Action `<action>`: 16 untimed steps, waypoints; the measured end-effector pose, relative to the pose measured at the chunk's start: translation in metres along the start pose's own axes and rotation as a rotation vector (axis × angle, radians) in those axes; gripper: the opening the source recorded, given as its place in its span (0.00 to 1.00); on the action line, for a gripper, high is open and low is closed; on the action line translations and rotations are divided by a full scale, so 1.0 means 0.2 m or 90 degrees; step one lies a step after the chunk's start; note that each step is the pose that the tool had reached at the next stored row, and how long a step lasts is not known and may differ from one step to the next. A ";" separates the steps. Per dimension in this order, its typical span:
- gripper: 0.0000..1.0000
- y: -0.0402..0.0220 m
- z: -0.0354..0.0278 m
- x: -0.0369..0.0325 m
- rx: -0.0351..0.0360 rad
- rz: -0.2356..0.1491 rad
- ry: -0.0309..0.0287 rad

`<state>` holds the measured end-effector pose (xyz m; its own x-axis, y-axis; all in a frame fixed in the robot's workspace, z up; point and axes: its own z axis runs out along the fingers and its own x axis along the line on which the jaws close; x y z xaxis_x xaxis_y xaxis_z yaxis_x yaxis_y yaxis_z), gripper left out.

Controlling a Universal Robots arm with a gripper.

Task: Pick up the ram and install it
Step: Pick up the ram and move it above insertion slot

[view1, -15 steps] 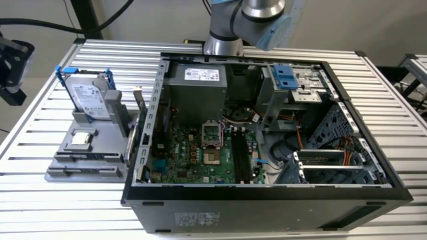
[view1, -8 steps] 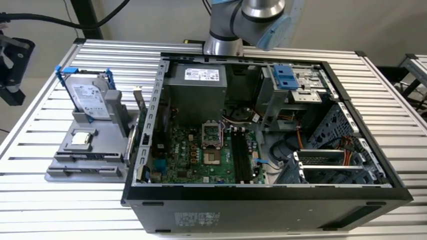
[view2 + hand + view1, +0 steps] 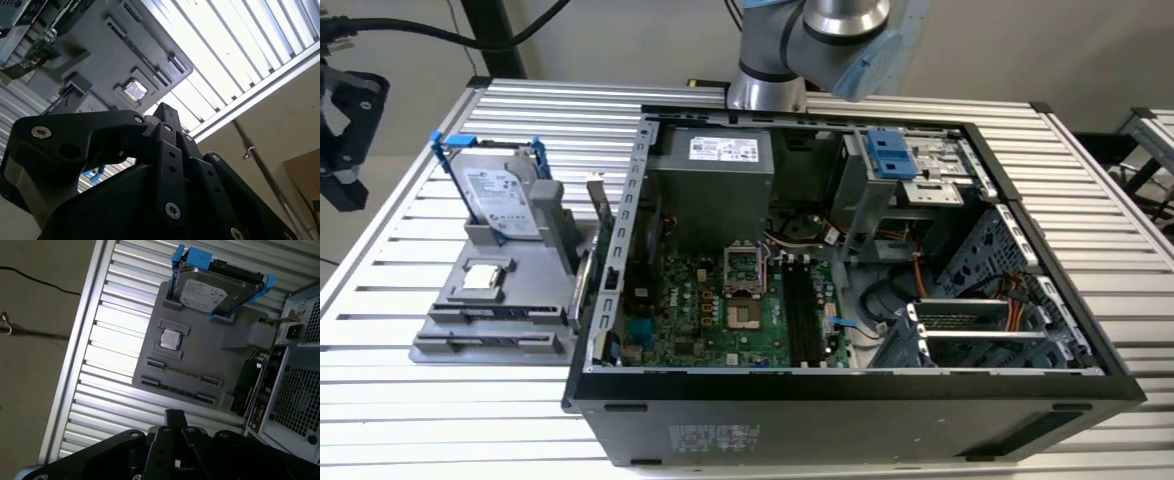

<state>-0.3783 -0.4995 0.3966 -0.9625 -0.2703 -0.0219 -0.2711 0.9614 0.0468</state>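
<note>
Ahead of the gripper [image 3: 174, 414], closed tight on nothing, lies the grey holder [image 3: 202, 357]. It carries a hard drive [image 3: 210, 292] and a silver chip [image 3: 170, 339].

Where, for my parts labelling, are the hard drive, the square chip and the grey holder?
hard drive [image 3: 212, 290]: first wrist view, silver top face.
square chip [image 3: 170, 339]: first wrist view, its middle.
grey holder [image 3: 215, 356]: first wrist view, bare flat face.

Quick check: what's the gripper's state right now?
Gripper: closed, fingertips together, nothing held between them.
</note>
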 end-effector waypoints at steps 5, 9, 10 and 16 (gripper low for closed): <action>0.00 0.000 0.000 0.000 -0.0011 -0.048 0.0023; 0.00 0.000 0.000 0.000 -0.0020 -0.091 0.0043; 0.00 0.000 0.000 0.000 -0.0022 -0.101 0.0048; 0.00 0.000 0.000 0.000 -0.0037 -0.167 0.0079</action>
<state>-0.3783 -0.4994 0.3966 -0.8596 -0.5105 -0.0217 -0.5109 0.8583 0.0468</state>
